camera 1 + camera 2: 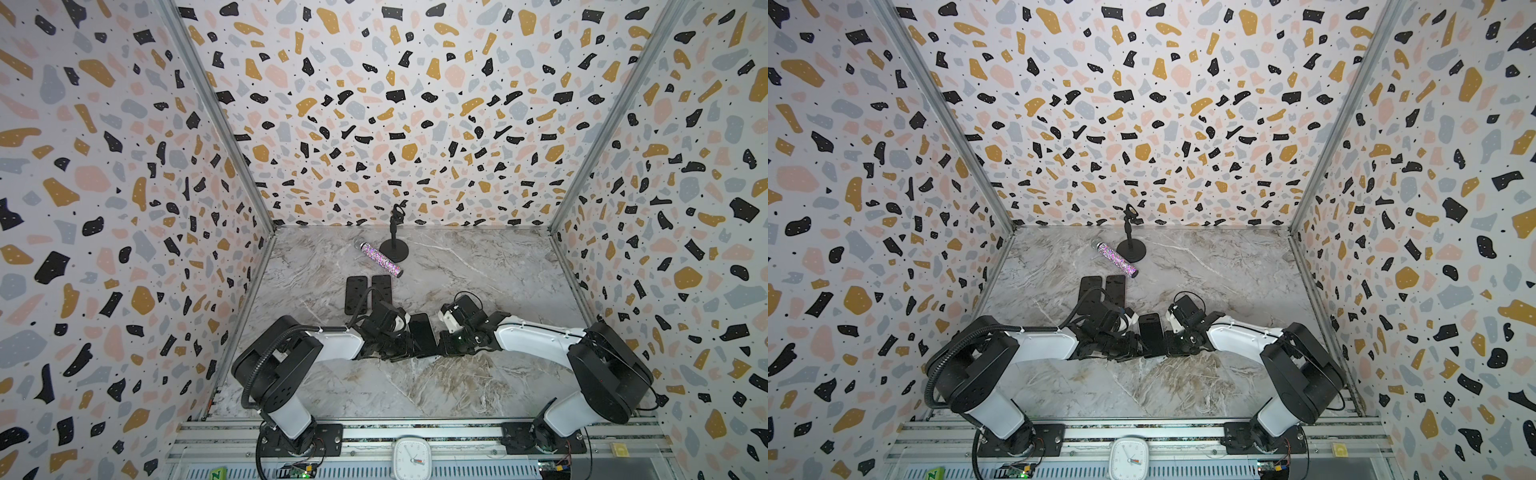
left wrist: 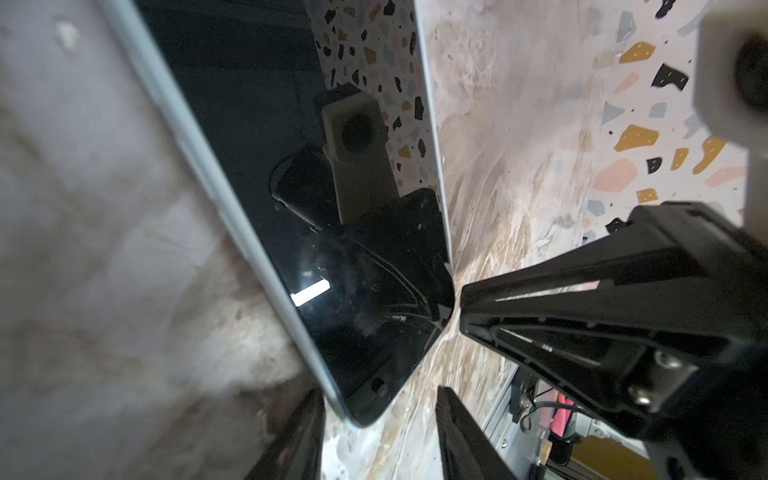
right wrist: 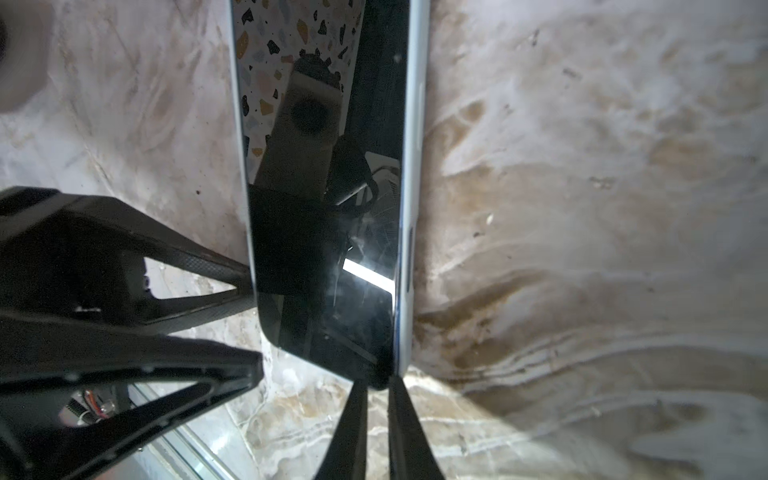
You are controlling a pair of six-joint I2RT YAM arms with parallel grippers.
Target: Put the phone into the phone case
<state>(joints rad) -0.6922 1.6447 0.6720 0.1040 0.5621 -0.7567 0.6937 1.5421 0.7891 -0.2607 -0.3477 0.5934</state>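
Observation:
The phone point(image 1: 422, 334) point(image 1: 1151, 334) has a black screen and a silver rim, and it sits between my two grippers at mid table. Its glossy screen point(image 2: 291, 208) point(image 3: 324, 249) mirrors the wrist cameras. My left gripper point(image 2: 378, 436) point(image 1: 399, 345) is open, its fingers straddling one corner of the phone without closing on it. My right gripper point(image 3: 377, 399) point(image 1: 441, 341) has its jaws nearly together, nipping the phone's corner at the tips. Two flat black phone cases point(image 1: 356, 295) point(image 1: 1091, 291) lie side by side on the table behind the left gripper.
A glittery tube point(image 1: 380, 259) lies near the back beside a small black stand point(image 1: 394, 249) with a round base. Patterned walls close in the marble table point(image 1: 478, 386) on three sides. A white clock point(image 1: 411, 457) sits on the front rail.

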